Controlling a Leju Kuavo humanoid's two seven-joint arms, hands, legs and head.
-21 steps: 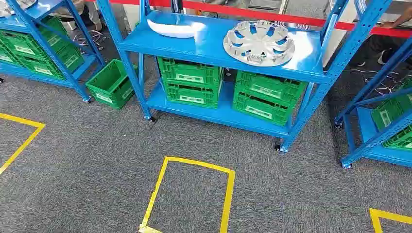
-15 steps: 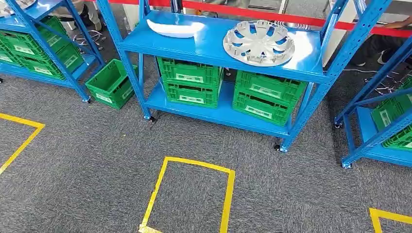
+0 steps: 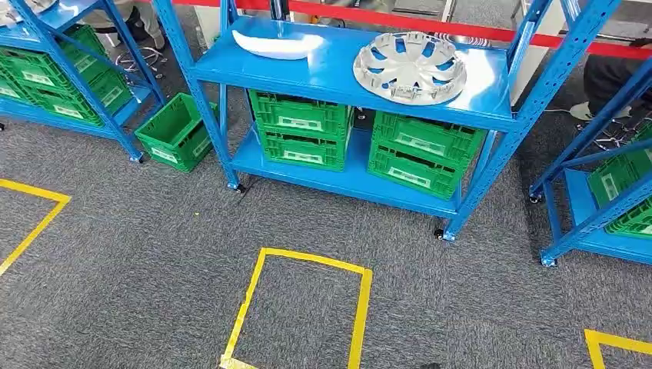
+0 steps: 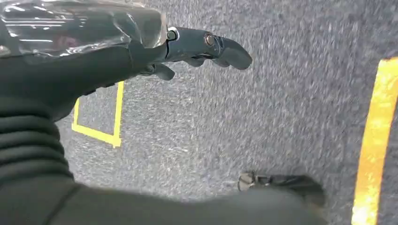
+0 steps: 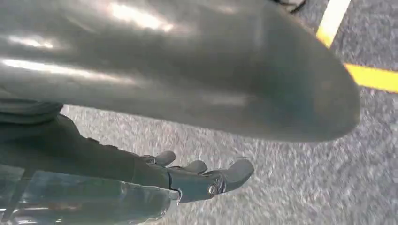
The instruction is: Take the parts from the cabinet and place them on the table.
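Nothing has been taken yet, as far as I can judge: both parts lie on the top shelf of the blue rack (image 3: 530, 73) in front of me. The silver wheel cover (image 3: 410, 67) sits toward the rack's right end, and the white curved part (image 3: 277, 44) lies toward its left end, well apart from the cover. Green crates (image 3: 301, 129) fill the shelf under them. I see no table, so reaching, lifting and carrying are all left to do.

The head view gives me the rack and the yellow tape square (image 3: 301, 307) on the carpet before it. The wrist views give me what it lacks: my left hand (image 4: 197, 49) hangs over the carpet, fingers loosely out, grasping nothing, and my right hand (image 5: 202, 177) likewise is released and bare.
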